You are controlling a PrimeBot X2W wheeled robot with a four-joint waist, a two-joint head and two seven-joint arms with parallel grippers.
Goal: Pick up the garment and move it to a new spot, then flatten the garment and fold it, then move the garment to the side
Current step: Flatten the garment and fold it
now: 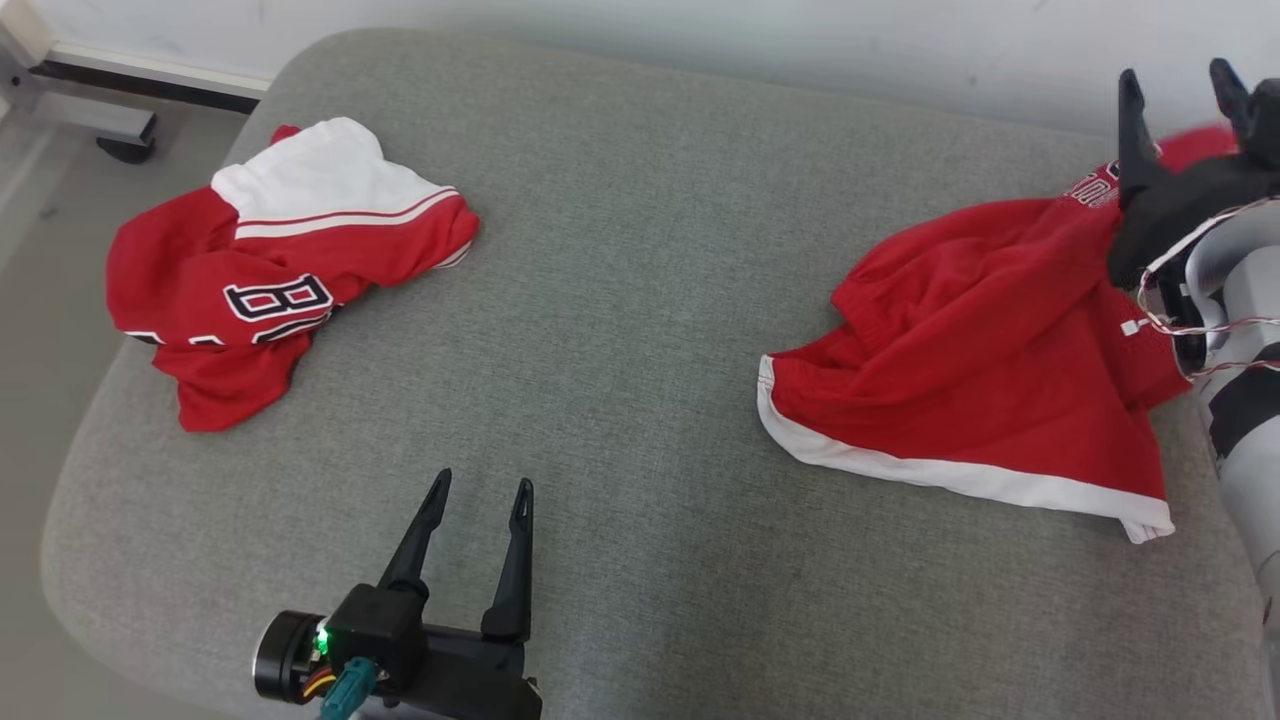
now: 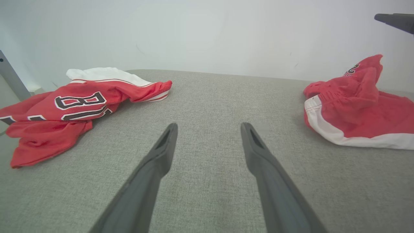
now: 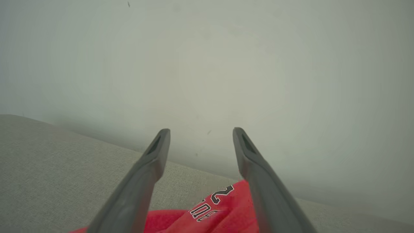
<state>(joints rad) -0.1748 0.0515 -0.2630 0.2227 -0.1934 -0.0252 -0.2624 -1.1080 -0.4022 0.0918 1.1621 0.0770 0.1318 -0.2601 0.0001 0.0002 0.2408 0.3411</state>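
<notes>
Nearest, the left gripper hovers over bare grey cushion, its fingers spread with nothing between them. Further in lie two crumpled red garments, well apart. The jersey is on the left. The shorts, with a white hem, are on the right, well clear of the left fingers. At the far right, by the wall, is the right gripper. Its fingers are also spread and pinch nothing, and the lettered end of the shorts lies just beneath them.
</notes>
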